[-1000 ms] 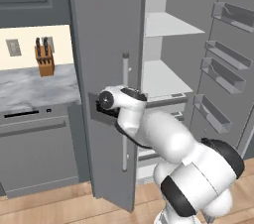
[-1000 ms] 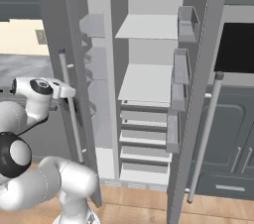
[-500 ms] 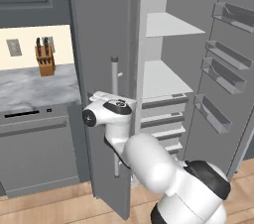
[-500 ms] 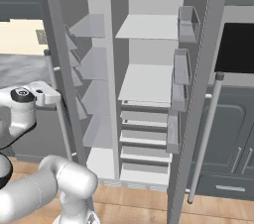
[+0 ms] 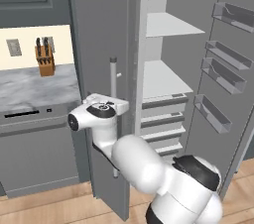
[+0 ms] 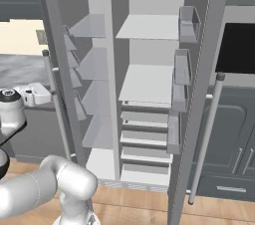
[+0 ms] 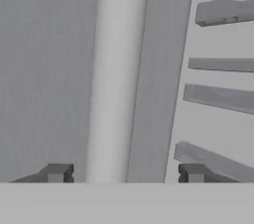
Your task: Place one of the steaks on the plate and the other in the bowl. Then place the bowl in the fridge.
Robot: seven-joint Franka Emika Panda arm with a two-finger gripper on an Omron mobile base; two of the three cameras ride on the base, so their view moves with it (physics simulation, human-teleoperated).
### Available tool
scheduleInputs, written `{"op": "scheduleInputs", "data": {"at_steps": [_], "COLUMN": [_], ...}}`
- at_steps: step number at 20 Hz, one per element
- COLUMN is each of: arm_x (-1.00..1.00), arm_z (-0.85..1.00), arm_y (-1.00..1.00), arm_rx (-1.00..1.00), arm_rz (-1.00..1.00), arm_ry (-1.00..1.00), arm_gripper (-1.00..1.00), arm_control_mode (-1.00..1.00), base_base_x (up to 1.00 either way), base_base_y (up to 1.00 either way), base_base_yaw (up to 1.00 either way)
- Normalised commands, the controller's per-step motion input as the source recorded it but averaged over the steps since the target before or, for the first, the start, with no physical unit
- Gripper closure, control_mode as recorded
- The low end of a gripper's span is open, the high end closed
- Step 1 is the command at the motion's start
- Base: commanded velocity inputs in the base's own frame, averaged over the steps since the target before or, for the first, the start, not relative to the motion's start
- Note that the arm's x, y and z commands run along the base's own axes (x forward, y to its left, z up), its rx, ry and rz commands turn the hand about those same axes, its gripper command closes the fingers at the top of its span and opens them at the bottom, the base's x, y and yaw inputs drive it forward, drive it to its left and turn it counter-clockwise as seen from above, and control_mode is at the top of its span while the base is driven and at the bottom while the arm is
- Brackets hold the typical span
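The fridge [image 5: 166, 82] stands with both doors swung wide, its pale shelves [image 6: 149, 79] bare. My gripper [image 5: 120, 106] is at the front of the left door [image 5: 99, 29], level with that door's long silver handle [image 5: 113, 77]. In the hand view the handle [image 7: 116, 69] runs up between my fingertips [image 7: 59, 172], which stand wide apart and clear of it, so the gripper is open. From the right base view the hand [image 6: 35, 94] sits just left of the handle [image 6: 55, 104]. The steaks, the plate and the bowl are out of view.
The right door [image 6: 204, 69] juts toward me with its bins and handle [image 6: 206, 134]. A marble counter [image 5: 34, 86] with a knife block [image 5: 44, 59] lies left of the fridge, a dishwasher front [image 5: 34, 143] below it. A dark wall oven [image 6: 239, 50] is at the right.
The left door has swung further open with my hand on its handle. The jaws, shut on the handle before, now stand apart from it.
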Motion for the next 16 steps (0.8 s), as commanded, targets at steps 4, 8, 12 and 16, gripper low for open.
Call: {"op": "scheduleInputs", "data": {"at_steps": [4,8,12,16], "arm_x": [-0.74,-0.92,-0.98,-0.70], "arm_z": [0.34,0.53,0.20,0.00], "arm_y": [0.06,-0.05,-0.75,-1.00], "arm_rx": [-0.16,-0.05,0.18,0.71], "arm_rz": [-0.19,-0.12,0.03,0.04], "arm_ry": [0.07,0.11,0.00,-0.07], "arm_gripper": [-1.00,-1.00,-1.00,-1.00], "arm_control_mode": [-1.00,-1.00,-1.00,-1.00], "base_base_x": [0.00,0.00,0.00,0.00], "base_base_y": [0.00,0.00,0.00,0.00], "base_base_yaw": [0.00,0.00,0.00,0.00]}}
